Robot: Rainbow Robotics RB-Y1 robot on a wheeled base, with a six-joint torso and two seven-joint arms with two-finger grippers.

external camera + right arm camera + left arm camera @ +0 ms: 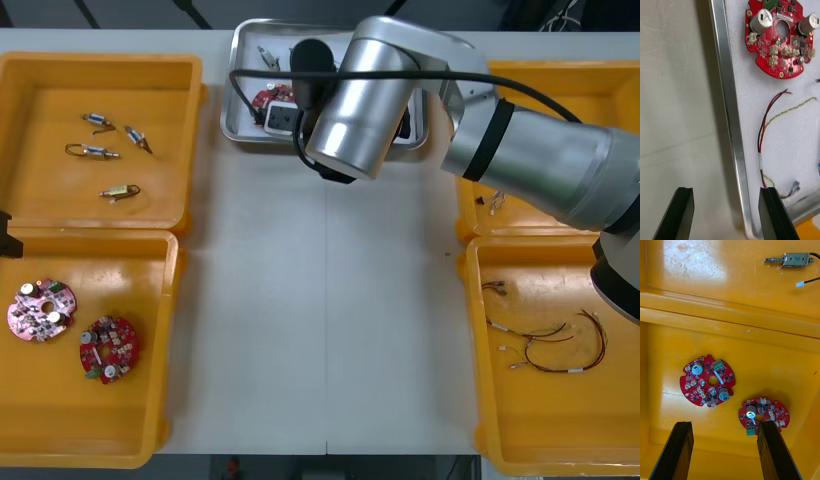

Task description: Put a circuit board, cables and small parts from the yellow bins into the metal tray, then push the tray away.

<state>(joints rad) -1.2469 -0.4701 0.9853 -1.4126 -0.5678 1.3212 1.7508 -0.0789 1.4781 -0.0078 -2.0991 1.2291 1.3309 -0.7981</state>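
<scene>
Metal tray [728, 112] rim straddled by spread right tool [725, 191], circuit board [780, 41] beyond, left tool [724, 425] spread

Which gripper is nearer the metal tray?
Right. The right gripper is at the metal tray, its open fingers astride its rim. The left gripper hangs over the near left yellow bin, above two red circuit boards.

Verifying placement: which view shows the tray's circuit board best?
Right wrist view: the circuit board lies nearly whole on the metal tray's white inside. Front view: the right arm hides most of it. Left wrist view faces a yellow bin.
</scene>
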